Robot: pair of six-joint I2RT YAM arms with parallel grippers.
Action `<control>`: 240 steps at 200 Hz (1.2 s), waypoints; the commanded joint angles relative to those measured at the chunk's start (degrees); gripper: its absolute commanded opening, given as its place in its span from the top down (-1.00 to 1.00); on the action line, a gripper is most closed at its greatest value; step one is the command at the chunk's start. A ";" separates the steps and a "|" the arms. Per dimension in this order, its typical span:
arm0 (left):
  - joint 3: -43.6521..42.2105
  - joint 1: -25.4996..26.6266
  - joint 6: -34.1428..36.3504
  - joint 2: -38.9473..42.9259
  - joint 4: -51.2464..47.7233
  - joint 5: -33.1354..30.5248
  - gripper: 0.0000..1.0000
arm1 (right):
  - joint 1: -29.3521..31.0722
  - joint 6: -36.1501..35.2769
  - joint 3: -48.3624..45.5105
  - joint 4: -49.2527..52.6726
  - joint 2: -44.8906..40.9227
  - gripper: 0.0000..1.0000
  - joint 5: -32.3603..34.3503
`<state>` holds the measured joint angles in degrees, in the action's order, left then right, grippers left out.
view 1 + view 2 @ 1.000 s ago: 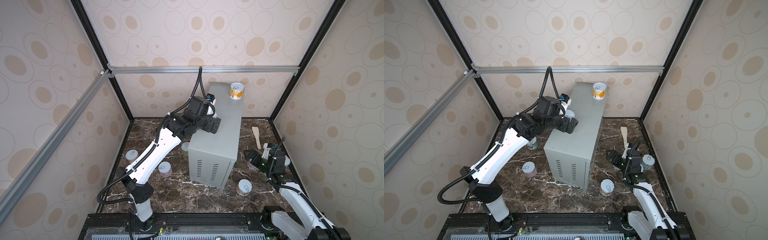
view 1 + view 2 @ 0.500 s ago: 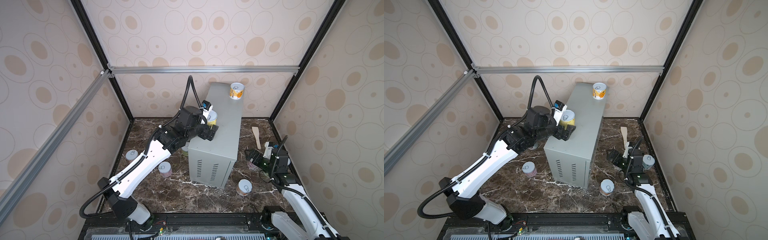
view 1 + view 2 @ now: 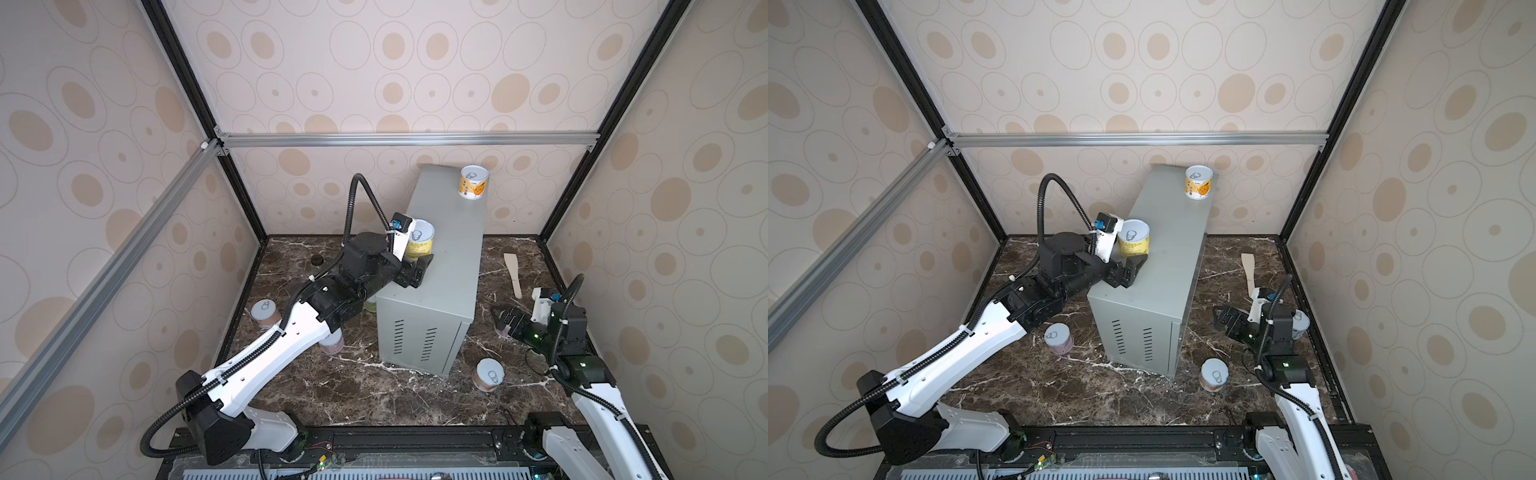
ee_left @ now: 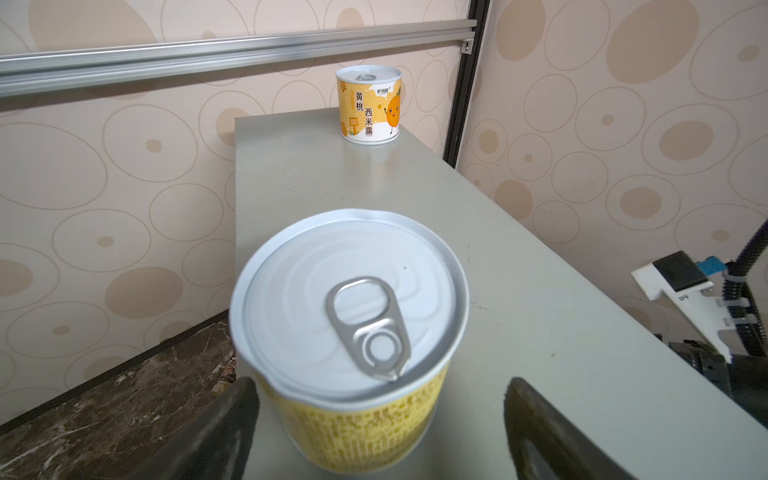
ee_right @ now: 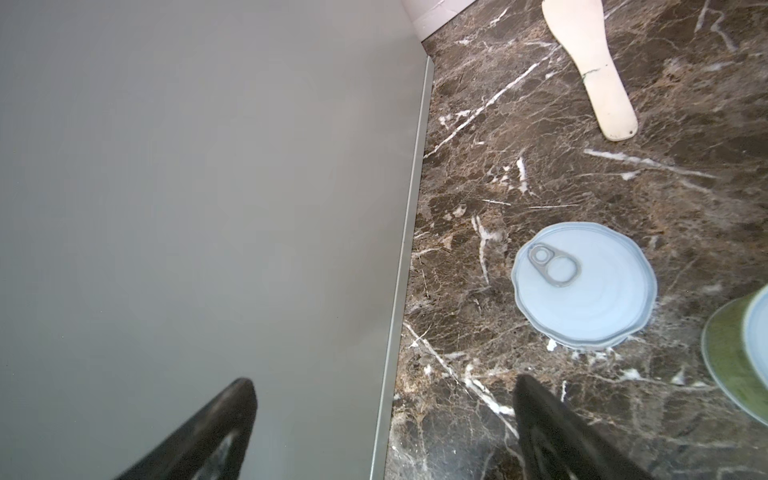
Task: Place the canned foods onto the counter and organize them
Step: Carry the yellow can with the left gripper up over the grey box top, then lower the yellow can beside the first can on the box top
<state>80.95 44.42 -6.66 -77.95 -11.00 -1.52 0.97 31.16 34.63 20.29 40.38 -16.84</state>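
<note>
The yellow tin (image 4: 353, 332) is seen standing upright on the grey surface (image 3: 453, 232), close to its left long edge and about midway along it. It is well apart from the orange tin (image 3: 473, 183), which is stood at the far right corner. The yellow tin is bracketed by the left tool (image 4: 380, 390), whose jaws are spread wider than the tin. Bare surface is shown between the tin's wall and one jaw, while contact at the other jaw cannot be told, so the tin is judged to be free rather than gripped. The tin lies straight ahead of that tool, between its jaws. The coming move is therefore judged to call for the closing jaws to grip the tin and shift it further back along the surface, with no sideways swing by which the tin could be tipped. Further out, on the marble floor (image 3: 374, 395) to the right of the grey surface, a silver-lidded tin (image 5: 584, 284) is found near the right tool (image 5: 382, 386), which is held wide open and empty. That tin is nearer the right arm.
</note>
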 commanded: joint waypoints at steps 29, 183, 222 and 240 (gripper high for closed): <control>-2.88 -0.15 -0.66 0.37 8.18 -2.95 -0.67 | 0.29 -1.63 3.04 4.58 -1.31 -0.97 -1.02; 5.04 -5.11 -2.36 -12.01 13.02 -1.00 -0.30 | 0.38 -3.65 2.63 4.67 -1.97 -0.97 -0.13; 11.18 -7.46 -2.40 -18.20 12.21 2.40 -0.29 | 0.40 -3.72 2.97 3.96 -1.65 -0.97 -0.47; 14.77 -8.50 -2.31 -21.45 11.50 3.63 -0.28 | 0.39 -3.82 3.44 3.47 -1.11 -0.97 -0.47</control>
<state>90.98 37.50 -8.36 -95.42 2.31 -0.51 1.02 28.12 36.56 24.40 39.00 -16.99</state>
